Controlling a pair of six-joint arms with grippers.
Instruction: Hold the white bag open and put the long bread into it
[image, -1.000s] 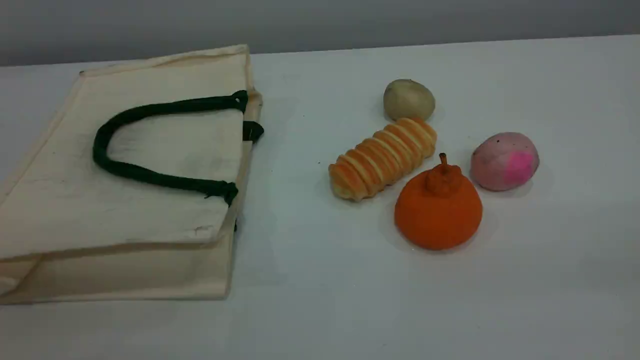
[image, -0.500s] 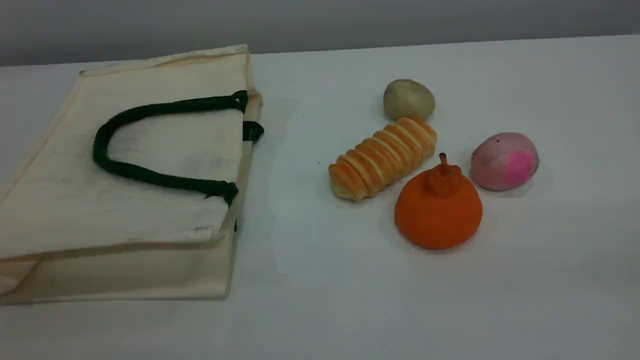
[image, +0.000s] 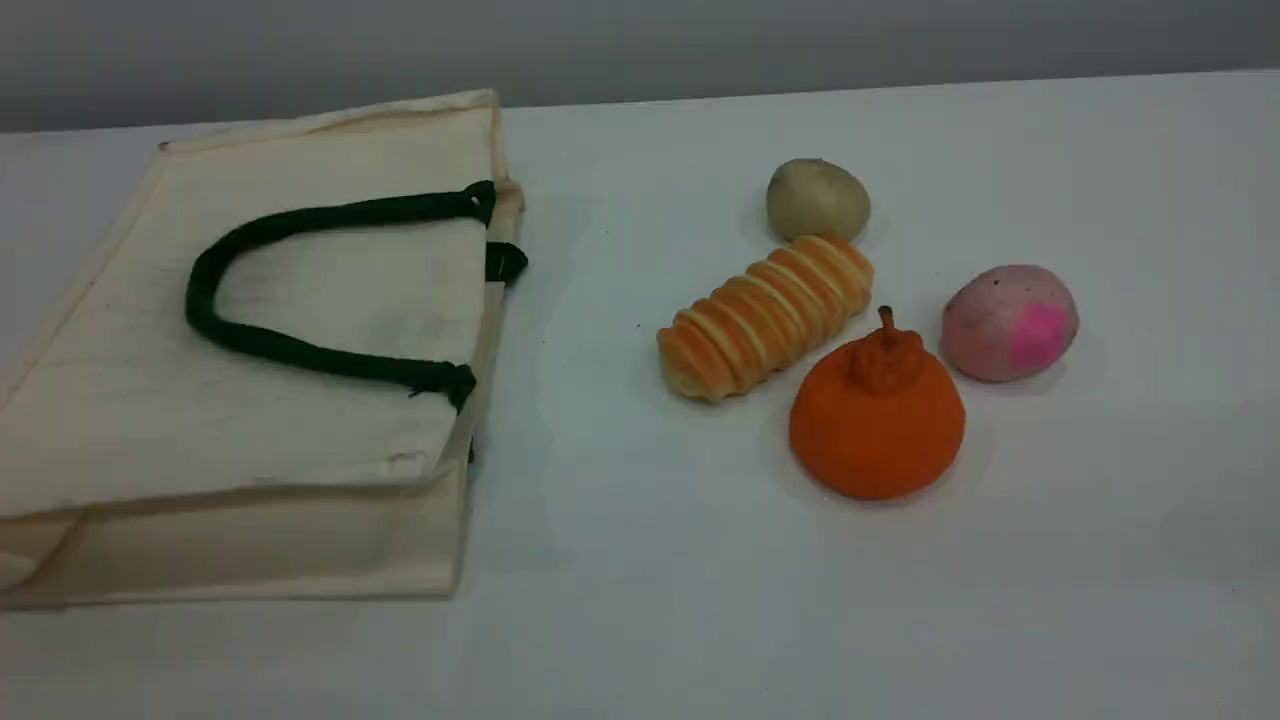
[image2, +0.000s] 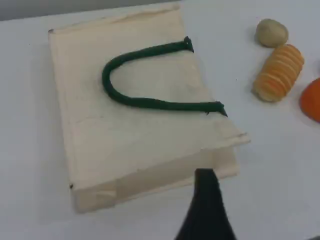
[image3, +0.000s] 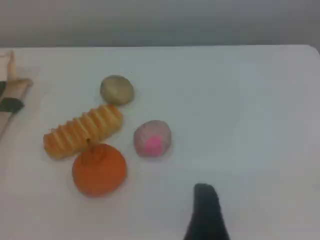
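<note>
**A:** Where are the edges, and where is there room?

**B:** The table (image: 1000, 600) ends in a straight far edge behind everything. The white bag (image: 300, 440) lies flat at the left, and the picture's left side cuts it off. Its mouth edge faces right. The green handle (image: 205, 300) lies flat on the top panel, with its loop bending left. A broad band of bare table separates the bag from the food, and another runs along the near side.

**A:** And the food?

**B:** The orange fruit (image: 877, 420) sits nearest, stem up. The long bread (image: 765, 315) lies right of centre, well apart from the bag. Its long axis runs from near-left to far-right, and the near-left end points at the bag's mouth. The fruit sits just beside its near-right flank; I cannot tell whether they touch. The pink lump (image: 1008, 322) is to the right, and the beige lump (image: 817, 199) is just beyond the bread's far end.

**A:** The hands?

**B:** The left gripper (image2: 205, 187) hangs over the bag's near corner. The right gripper (image3: 205, 200) hangs over bare table, near and to the right of the pink lump. Both have jaws closed and hold nothing.
</note>
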